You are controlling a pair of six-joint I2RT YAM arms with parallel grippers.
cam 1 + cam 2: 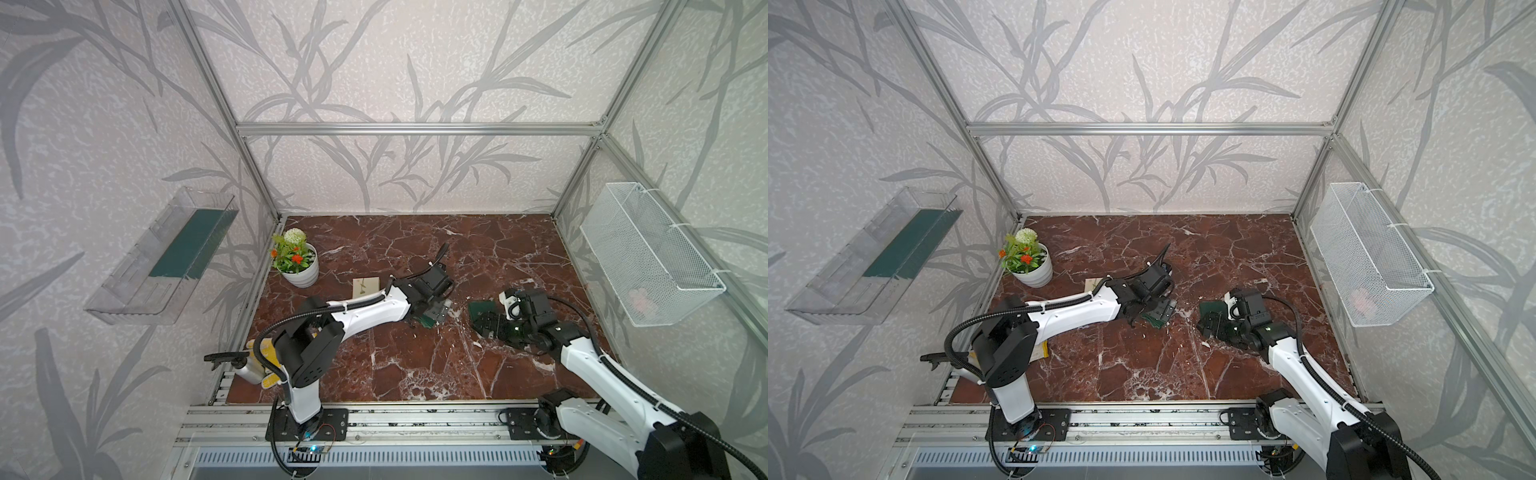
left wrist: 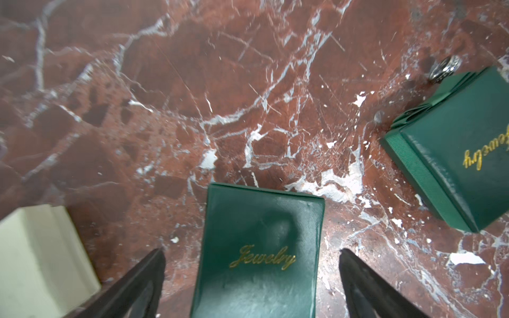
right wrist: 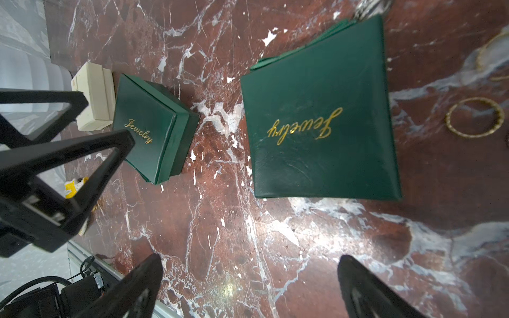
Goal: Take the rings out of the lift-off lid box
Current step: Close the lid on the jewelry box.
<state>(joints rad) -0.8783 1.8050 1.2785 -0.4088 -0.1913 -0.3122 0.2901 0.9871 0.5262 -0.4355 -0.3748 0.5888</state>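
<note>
On the red marble counter two closed green boxes sit apart, the plain-lidded box at 9 o'clock of the ribboned box in both top views. The left claw stands wide open astride the plain-lidded box, jaws clear of its sides, gripping nothing. The right claw hangs fully open and empty near the ribboned box. The gold rings lie flat on the counter beyond that box, probably at its 3 o'clock, and a silver ring sits just beside its ribbon. The right arm looks nearer.
</note>
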